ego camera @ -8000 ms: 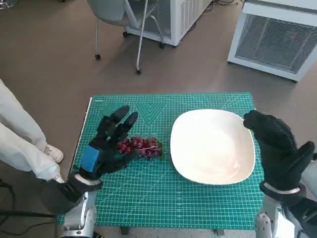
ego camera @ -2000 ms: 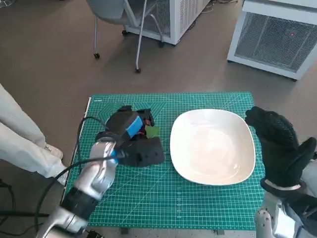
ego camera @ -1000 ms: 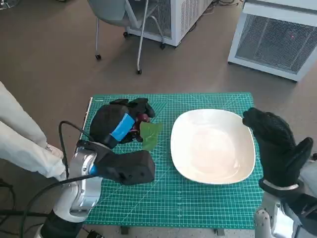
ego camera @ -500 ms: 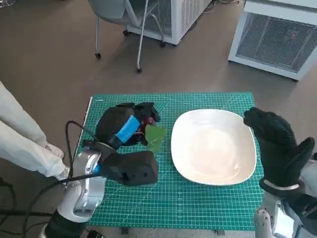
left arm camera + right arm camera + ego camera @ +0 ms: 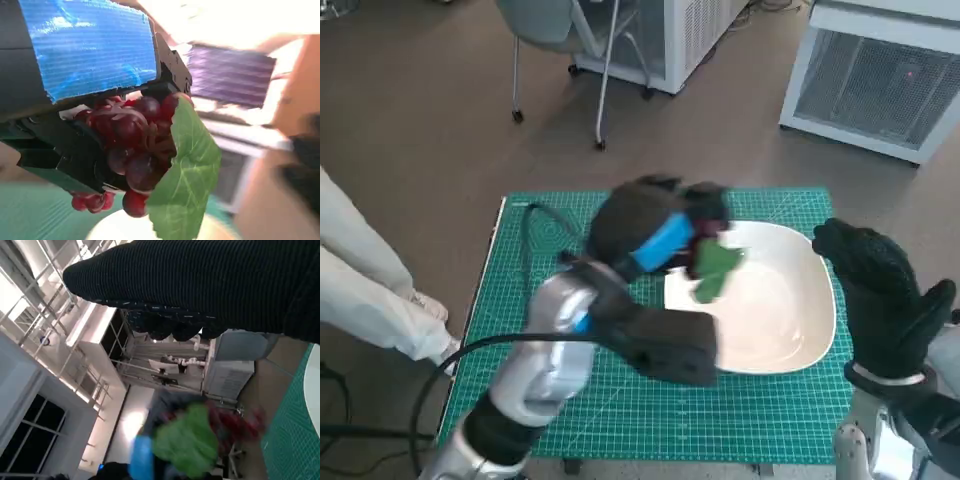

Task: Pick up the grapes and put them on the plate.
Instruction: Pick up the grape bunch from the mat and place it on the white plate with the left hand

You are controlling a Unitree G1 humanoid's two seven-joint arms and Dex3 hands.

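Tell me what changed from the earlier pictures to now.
The left hand closed on the grapes where they lay on the mat, lifted them with their green leaf, and carried them toward the robot's right, to over the plate's left edge. The plate and the right hand stayed put.

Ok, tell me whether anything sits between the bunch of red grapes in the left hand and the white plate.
Nothing visible does. The left hand holds the bunch of red grapes with a green leaf above the left edge of the white oval plate, whose surface is bare. The right hand hovers at the plate's right side, apart from it.
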